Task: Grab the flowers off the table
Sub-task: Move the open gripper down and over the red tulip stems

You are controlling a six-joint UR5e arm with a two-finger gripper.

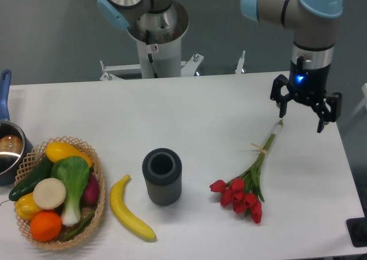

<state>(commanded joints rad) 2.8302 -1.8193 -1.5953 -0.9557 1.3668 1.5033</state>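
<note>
White table (189, 105) carries the flowers (248, 182), lying right of the dark cylinder vase (162, 176). Gripper (302, 118) hovers wide open and empty above bare table, right of the stems; best to descend straddling the stems crosswise.

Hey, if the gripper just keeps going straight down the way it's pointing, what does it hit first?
Probably the stem end of the flowers, which lies just below the open gripper; if it misses, the bare table. Depth from this single view is uncertain.
</note>
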